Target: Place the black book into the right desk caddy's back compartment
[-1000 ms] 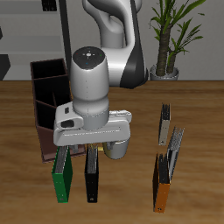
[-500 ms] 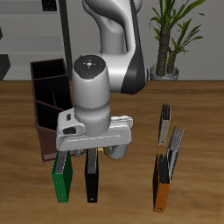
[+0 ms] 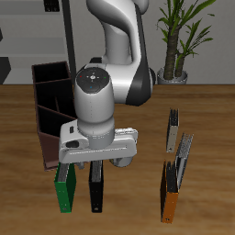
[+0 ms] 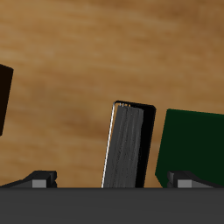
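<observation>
Work is only beginning: I am hovering my gripper [image 3: 95,165], jaws spread wide, over the black book [image 4: 129,144] standing ungrasped, the right desk caddy [image 3: 48,106] waiting unfilled.

Place: we read this as a study or home office | Surface: wooden table [image 3: 211,110] like a desk | Evidence: upright books, namely green book [image 3: 64,188], black book [image 3: 95,188], orange book [image 3: 169,195] | Desk caddy [image 3: 48,101] with partitions | Background: potted plant [image 3: 179,37] behind the table
</observation>
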{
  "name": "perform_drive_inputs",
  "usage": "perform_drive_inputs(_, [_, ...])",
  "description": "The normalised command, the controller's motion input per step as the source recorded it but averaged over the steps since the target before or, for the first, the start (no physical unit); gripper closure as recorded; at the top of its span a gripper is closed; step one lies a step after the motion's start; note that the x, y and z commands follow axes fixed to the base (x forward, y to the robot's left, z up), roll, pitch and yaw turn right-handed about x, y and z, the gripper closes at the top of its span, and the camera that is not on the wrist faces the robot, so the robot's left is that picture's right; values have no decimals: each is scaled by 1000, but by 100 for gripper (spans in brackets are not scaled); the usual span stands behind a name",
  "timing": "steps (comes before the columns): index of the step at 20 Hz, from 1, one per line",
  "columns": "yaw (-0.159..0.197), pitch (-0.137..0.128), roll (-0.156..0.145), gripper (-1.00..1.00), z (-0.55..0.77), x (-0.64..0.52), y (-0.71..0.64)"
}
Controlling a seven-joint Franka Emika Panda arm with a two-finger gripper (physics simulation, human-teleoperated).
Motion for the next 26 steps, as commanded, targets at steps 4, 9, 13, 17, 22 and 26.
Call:
perform_drive_inputs(4, [11,26,7,-100,-145,12,35])
perform_drive_inputs(9, [-1,13,0,-100,-113,1,-5])
perform_drive_inputs(13, [7,62,21,-100,-249,74,-4])
perform_drive_inputs(17, [19,28,-62,100,-144,-4,-113])
perform_drive_inputs(22, [-5,-3,8,100,7,-16,-27])
perform_drive_inputs(26, [-8,-3,4,100,19,-15,-4])
